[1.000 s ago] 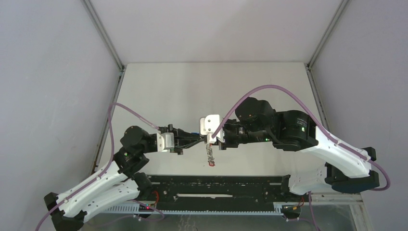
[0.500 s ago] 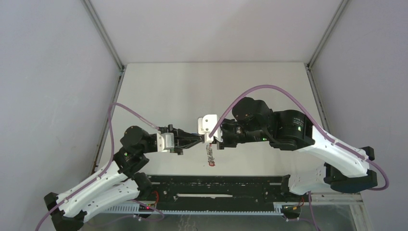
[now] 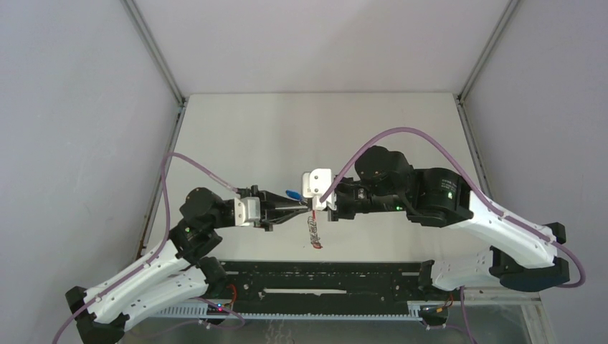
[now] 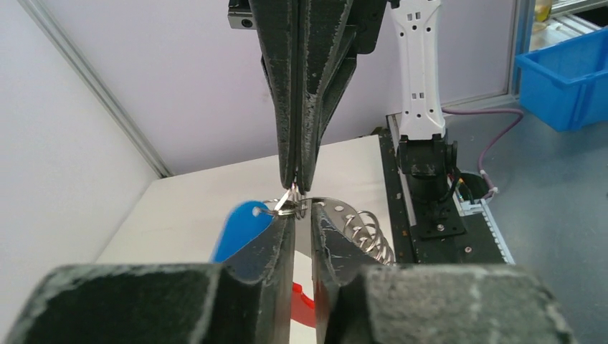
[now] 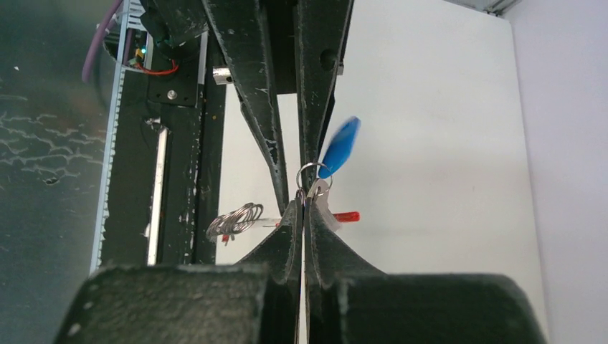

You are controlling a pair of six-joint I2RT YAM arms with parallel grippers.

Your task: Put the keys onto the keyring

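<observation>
Both grippers meet above the near middle of the table. My right gripper (image 3: pixel 316 208) (image 5: pixel 301 203) is shut on a small silver ring of the keyring (image 3: pixel 313 228). The keyring's cluster of silver rings (image 5: pixel 233 221) (image 4: pixel 367 231) and red band (image 4: pixel 302 302) hang below it. My left gripper (image 3: pixel 300 205) (image 4: pixel 302 213) is nearly closed, opening to let go of the blue-tagged key at its small ring. The blue tag (image 3: pixel 292 193) (image 4: pixel 240 226) (image 5: pixel 341 147) sticks out beside the fingertips. A red piece (image 5: pixel 346 216) shows behind my right fingers. I cannot tell the red-tagged key apart.
The white table (image 3: pixel 323 136) is walled by grey panels at left, right and back. A black rail (image 3: pixel 323 279) runs along the near edge under the grippers. A blue bin (image 4: pixel 566 79) stands off the table in the left wrist view.
My right gripper moved slightly left, then back right, with the keyring. The blue tag now shows more clearly above my left fingertips.
</observation>
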